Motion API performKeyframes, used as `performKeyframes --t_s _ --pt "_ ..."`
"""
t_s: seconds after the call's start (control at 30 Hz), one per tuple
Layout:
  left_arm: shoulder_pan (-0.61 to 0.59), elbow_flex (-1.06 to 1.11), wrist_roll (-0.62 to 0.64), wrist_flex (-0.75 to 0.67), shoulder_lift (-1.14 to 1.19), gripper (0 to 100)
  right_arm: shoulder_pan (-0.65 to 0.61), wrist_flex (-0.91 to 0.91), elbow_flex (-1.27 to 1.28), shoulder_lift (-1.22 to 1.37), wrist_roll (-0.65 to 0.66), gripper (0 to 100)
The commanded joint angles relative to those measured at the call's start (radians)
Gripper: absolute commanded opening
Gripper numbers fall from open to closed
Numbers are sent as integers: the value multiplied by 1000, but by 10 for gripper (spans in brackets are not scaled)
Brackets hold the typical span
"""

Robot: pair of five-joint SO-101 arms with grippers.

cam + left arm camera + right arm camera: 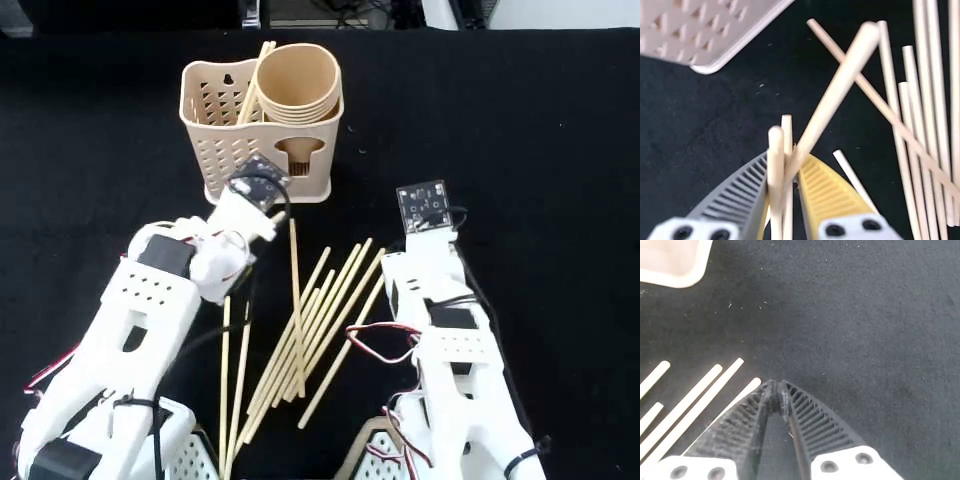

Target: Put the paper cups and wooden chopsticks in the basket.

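Observation:
The beige slotted basket (pixel 200 85) stands at the back of the black table, holding stacked paper cups (pixel 297 80) and a couple of chopsticks. My left gripper (pixel 265 200) sits just in front of the basket. In the left wrist view this gripper (pixel 790 155) is shut on a few wooden chopsticks (pixel 776 165) that stick out past its grey and yellow fingers, with the basket's lower edge (pixel 715 30) beyond. Several loose chopsticks (pixel 320 320) lie fanned between the arms. My right gripper (pixel 425 205) rests to their right, shut (pixel 776 392) with nothing in it.
Two more chopsticks (pixel 232 390) lie alongside the left arm near the front edge. Loose sticks (pixel 700 390) and a basket corner (pixel 670 260) appear beside the right gripper. Bare black cloth (pixel 540 200) spreads to the right of the right arm.

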Motion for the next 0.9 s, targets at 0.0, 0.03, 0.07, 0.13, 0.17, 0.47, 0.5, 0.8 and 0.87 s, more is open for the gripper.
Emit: performKeyframes --t_s 0.0,0.03,0.07,0.13,0.17,0.47,0.5,0.8,0.87 --pt "27 2 -8 -17 -17 30 -12 -18 -2 -21 0 20" --pt "28 42 -8 -43 -17 30 -12 -18 -2 -21 0 20" --pt "30 85 -8 -81 -23 30 -12 -18 -2 -21 0 20" --pt "27 154 -8 -153 -26 34 -12 -18 -2 -21 0 20" --pt "27 180 -8 -180 -26 39 -12 -18 -2 -21 0 20" --pt "-10 260 32 -196 -23 157 -12 -17 -2 -21 0 20" --pt "-24 283 21 -198 -23 152 -12 -17 -2 -21 0 20" --pt "-205 378 -147 -201 -28 149 -12 -17 -2 -21 0 20" --pt "-243 380 -178 -198 -28 150 -12 -17 -2 -21 0 20"
